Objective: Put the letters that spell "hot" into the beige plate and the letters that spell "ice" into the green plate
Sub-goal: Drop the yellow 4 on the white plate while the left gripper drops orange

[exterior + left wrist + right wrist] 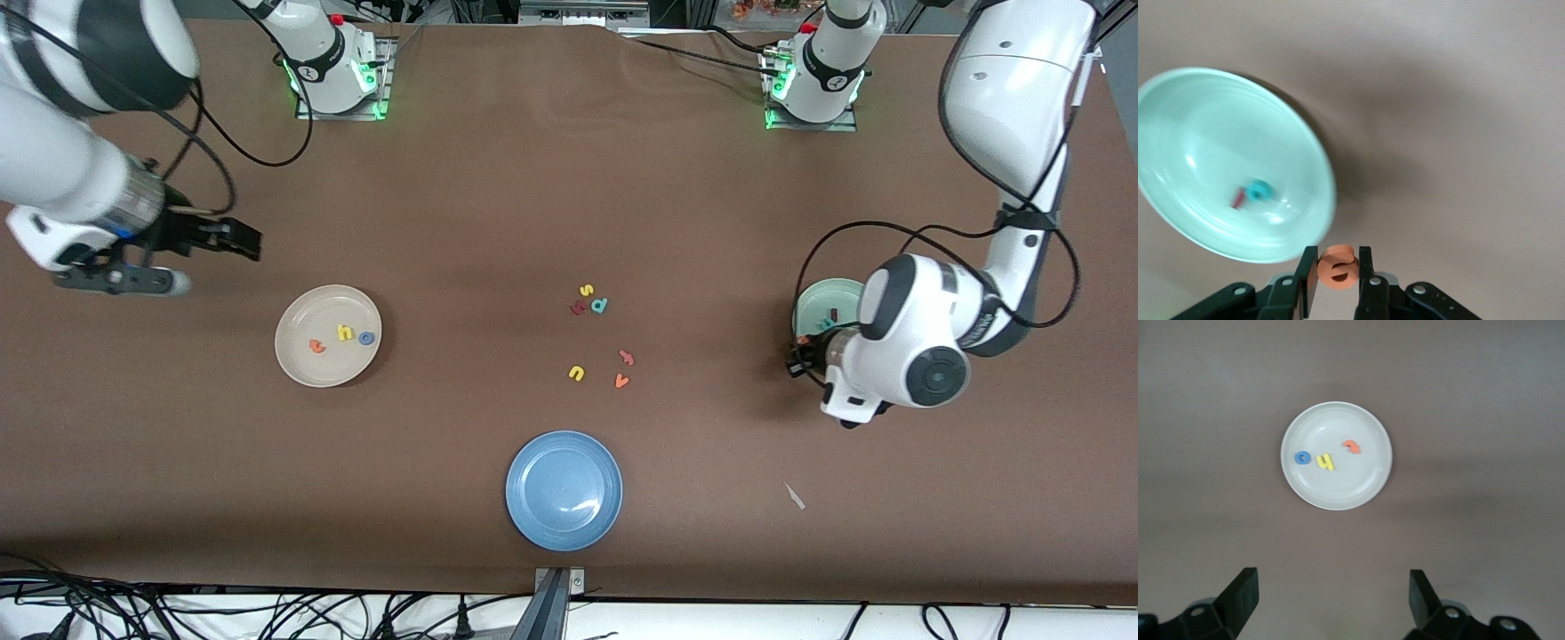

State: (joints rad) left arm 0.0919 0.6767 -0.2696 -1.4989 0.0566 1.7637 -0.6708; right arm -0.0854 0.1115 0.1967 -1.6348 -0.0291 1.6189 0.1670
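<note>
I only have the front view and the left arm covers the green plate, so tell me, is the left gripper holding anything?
Observer: Yes. In the left wrist view the left gripper is shut on the orange e, just off the rim of the green plate.
Operator: What's already in that plate?
Observer: The teal c and the dark red i lie touching near its middle.
Operator: And the right gripper, open or shut?
Observer: The right wrist view shows the right gripper open and empty, up in the air looking down on the beige plate, which holds the yellow h, blue o and orange t.
</note>
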